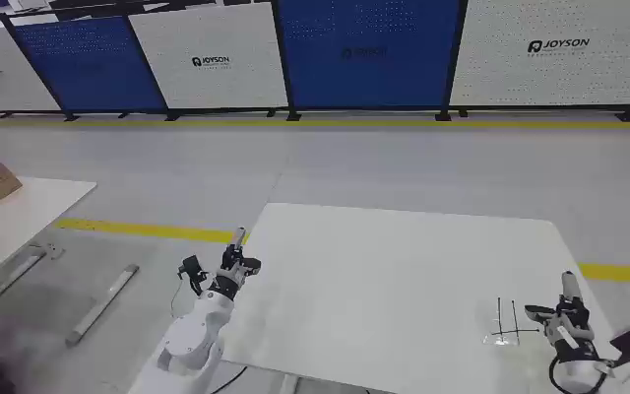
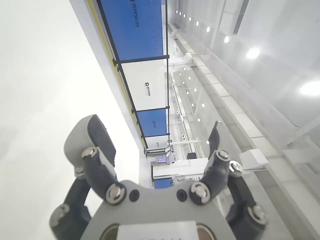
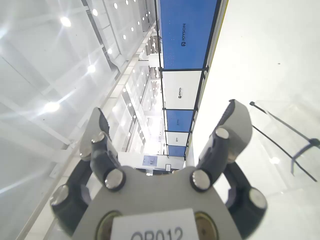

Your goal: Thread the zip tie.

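Note:
Three black zip ties (image 1: 507, 317) lie on a clear plastic sheet (image 1: 500, 339) near the table's front right corner. In the right wrist view two of the zip ties (image 3: 277, 123) run side by side, and the third lies across them. My right gripper (image 1: 553, 298) hovers just right of them, open and empty (image 3: 166, 118). My left gripper (image 1: 236, 254) is at the table's left edge, far from the ties. It is also open with nothing between its fingers (image 2: 157, 138).
The white table (image 1: 394, 286) is bare apart from the plastic sheet. A second white table (image 1: 39, 202) stands to the far left. Blue and white partition panels (image 1: 364, 54) line the back of the room.

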Robot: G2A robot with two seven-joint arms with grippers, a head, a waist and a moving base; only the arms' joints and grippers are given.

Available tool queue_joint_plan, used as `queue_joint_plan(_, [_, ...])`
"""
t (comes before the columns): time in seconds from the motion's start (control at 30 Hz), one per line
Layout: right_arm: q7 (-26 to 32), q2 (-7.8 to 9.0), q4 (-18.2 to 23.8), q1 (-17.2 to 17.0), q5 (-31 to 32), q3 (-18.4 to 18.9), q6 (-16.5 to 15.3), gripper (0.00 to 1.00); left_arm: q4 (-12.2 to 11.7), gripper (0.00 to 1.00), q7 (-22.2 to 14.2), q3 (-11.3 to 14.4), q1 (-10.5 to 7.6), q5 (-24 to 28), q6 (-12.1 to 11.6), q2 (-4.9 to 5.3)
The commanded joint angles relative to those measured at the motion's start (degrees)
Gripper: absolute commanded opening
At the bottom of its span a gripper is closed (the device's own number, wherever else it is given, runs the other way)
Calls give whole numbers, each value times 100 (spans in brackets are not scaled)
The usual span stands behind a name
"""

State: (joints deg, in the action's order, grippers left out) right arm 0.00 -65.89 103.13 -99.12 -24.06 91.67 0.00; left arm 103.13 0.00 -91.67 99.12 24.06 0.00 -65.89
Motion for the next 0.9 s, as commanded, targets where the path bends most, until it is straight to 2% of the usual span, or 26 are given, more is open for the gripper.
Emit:
queue_joint_plan(0.0, [0,0,0,0,0,0,0,100,0,78,0,0,0,0,0,0])
queue_joint_plan(0.03, [0,0,0,0,0,0,0,100,0,78,0,0,0,0,0,0])
queue_joint_plan(0.07, [0,0,0,0,0,0,0,78,0,100,0,0,0,0,0,0])
queue_joint_plan(0.1, [0,0,0,0,0,0,0,78,0,78,0,0,0,0,0,0])
queue_joint_plan(0.13, [0,0,0,0,0,0,0,100,0,100,0,0,0,0,0,0])
queue_joint_plan(0.17, [0,0,0,0,0,0,0,100,0,100,0,0,0,0,0,0])
queue_joint_plan(0.2, [0,0,0,0,0,0,0,78,0,100,0,0,0,0,0,0])
queue_joint_plan(0.23, [99,2,32,10,-6,-13,-7,100,0,100,0,0,0,0,0,0])
queue_joint_plan(0.37, [886,51,-41,80,-172,308,64,100,0,100,0,0,0,0,0,0])
queue_joint_plan(0.47, [1814,125,-89,100,11,583,84,100,0,100,0,0,0,0,0,0])
queue_joint_plan(0.53, [2392,188,-165,160,283,767,205,100,0,100,0,0,0,0,0,0])
queue_joint_plan(0.6, [2403,225,-212,254,636,905,400,100,0,100,0,0,0,0,0,0])
queue_joint_plan(0.87, [2334,225,-208,266,688,915,398,100,0,100,0,0,0,0,0,0])
